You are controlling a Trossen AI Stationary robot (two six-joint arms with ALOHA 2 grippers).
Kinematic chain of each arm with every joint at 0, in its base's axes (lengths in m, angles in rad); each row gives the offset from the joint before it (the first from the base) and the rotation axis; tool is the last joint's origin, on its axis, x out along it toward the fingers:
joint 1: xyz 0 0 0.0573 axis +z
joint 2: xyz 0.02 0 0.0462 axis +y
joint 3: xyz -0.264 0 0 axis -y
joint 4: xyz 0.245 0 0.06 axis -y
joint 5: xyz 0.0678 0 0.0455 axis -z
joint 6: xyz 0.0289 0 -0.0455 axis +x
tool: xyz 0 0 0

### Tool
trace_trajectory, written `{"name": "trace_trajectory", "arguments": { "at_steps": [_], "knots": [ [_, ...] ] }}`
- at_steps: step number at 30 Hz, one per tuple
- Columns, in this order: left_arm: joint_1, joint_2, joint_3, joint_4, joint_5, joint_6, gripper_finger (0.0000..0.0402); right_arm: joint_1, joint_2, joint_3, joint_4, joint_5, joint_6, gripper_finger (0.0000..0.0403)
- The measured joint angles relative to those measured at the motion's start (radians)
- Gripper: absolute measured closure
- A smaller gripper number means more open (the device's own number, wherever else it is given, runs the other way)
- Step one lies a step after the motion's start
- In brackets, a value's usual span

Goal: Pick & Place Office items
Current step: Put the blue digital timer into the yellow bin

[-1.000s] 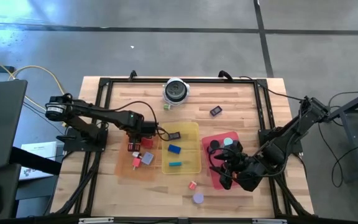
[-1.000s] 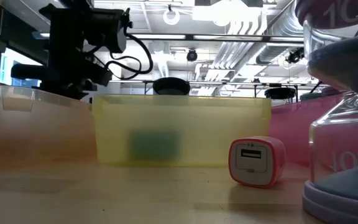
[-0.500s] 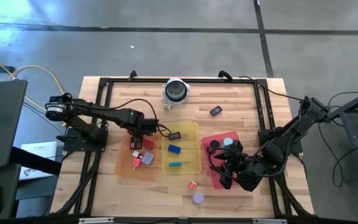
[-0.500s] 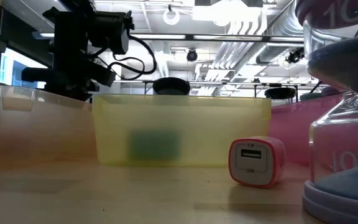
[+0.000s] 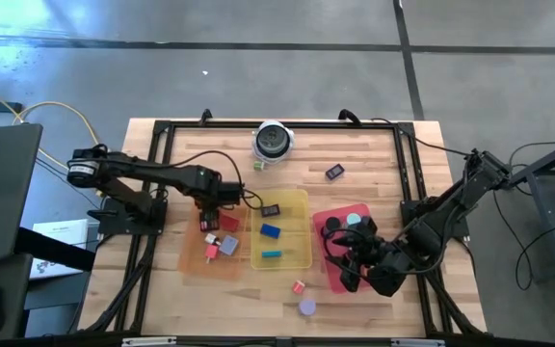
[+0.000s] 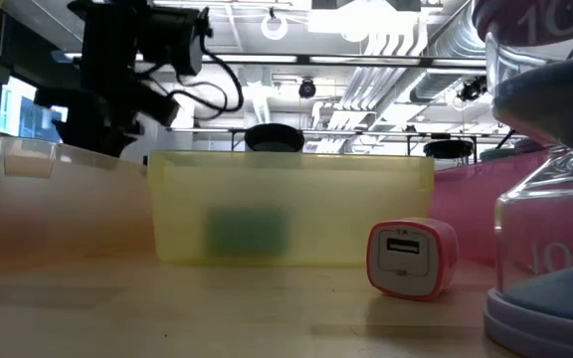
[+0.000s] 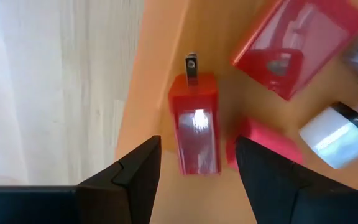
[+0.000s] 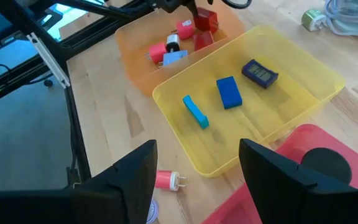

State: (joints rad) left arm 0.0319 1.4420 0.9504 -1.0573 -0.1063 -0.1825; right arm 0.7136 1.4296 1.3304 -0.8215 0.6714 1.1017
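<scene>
Red charger [image 7: 196, 132] lies in orange tray [image 5: 193, 262], left gripper [image 5: 222, 198] above, jaws apart.

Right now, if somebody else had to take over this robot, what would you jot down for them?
Left gripper: open over the orange tray, holding nothing; a red plug lies under it.
Right gripper: open, empty, above the red tray.
Done: red bits in orange tray, blue blocks in yellow tray, discs in red tray.
Left: loose pieces on the table, like the pink plug.
</scene>
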Motion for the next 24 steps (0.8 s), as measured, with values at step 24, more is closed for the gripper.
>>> {"name": "trace_trajectory", "arguments": {
  "at_steps": [24],
  "knots": [
    [-0.009,-0.337,0.15,0.11,0.0,-0.151,0.0201,-0.182,-0.017,0.0,-0.052,-0.277,-0.028,0.0186]
  ]
}}
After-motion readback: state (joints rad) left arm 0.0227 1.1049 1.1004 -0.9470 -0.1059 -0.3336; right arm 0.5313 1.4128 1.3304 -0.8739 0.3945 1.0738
